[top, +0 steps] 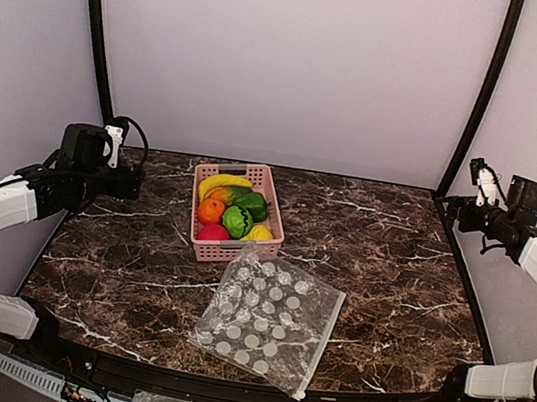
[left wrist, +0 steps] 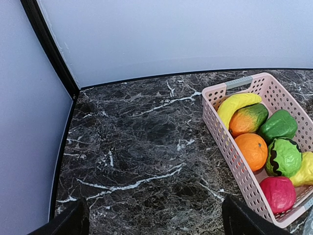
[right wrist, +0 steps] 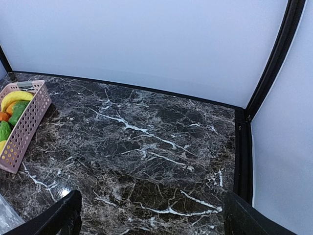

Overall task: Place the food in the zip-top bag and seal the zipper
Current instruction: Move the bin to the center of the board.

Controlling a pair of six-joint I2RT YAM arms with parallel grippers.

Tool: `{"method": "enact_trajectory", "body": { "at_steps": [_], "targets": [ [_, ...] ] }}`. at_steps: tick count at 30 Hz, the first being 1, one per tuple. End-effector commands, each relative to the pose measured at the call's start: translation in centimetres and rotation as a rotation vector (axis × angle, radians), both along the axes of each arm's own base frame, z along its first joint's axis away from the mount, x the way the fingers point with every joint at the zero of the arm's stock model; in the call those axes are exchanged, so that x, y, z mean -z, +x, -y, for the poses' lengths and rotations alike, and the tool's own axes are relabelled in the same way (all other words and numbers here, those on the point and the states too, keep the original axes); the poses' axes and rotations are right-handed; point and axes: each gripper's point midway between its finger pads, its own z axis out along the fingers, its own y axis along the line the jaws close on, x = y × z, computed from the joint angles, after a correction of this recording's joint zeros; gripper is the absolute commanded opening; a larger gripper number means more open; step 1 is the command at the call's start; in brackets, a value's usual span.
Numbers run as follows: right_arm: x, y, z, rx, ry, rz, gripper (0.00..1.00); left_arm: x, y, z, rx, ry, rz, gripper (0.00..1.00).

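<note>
Top external: a pink slotted basket (top: 239,251) sits toward the far middle of the dark marble counter (top: 393,250), with all the toy food (top: 236,221) piled inside it. The polka-dot zip-top bag (top: 268,317) lies flat on the counter on the near side of the basket, one corner reaching the basket's near wall. Which edge carries the zipper cannot be told.

Left wrist: the left pincer (left wrist: 154,218) hangs spread wide and empty above bare counter, left of the basket. A banana (left wrist: 234,105) lies at the basket's far end, with an orange-and-green piece (left wrist: 248,119) and a smooth green piece (left wrist: 279,126) beside it. Nearer come an orange (left wrist: 251,149), a dark-veined green piece (left wrist: 283,156) and a yellow piece (left wrist: 305,169). A magenta-red piece (left wrist: 278,193) fills the near end.

Right wrist: the right pincer (right wrist: 151,215), also spread and pinching nothing, hangs above counter well to the right of the basket.
</note>
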Motion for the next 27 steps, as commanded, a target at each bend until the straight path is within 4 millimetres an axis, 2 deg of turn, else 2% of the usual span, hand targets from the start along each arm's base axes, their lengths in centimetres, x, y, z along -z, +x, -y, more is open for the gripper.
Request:
{"method": "enact_trajectory", "body": {
  "at_steps": [1,7,11,14,18,24,27],
  "targets": [
    [-1.0,0.1,-0.3,-0.046,0.005,0.078,0.98,0.1,0.0,1.1,0.076,-0.041,0.001,0.93],
    [0.2,-1.3,-2.3,-0.208,-0.032,0.118,0.98,1.5,0.3,2.6,0.139,-0.084,-0.06,0.86],
    [0.7,-1.9,-3.4,-0.288,-0.011,0.099,0.94,2.7,0.7,3.3,0.138,-0.14,-0.11,0.81],
    [0.6,-2.4,-4.3,-0.347,0.006,0.11,0.92,3.6,1.0,4.3,0.132,-0.216,-0.163,0.73],
    [0.5,-3.0,-5.4,-0.412,0.022,0.117,0.89,4.3,1.0,6.2,0.147,-0.251,-0.223,0.66],
    [0.5,-3.6,-6.5,-0.468,0.013,0.123,0.88,4.5,-0.1,10.5,0.204,-0.263,-0.293,0.59],
    [0.7,-3.8,-7.1,-0.493,0.005,0.125,0.87,5.0,-0.3,11.6,0.185,-0.251,-0.321,0.56]
  ]
}}
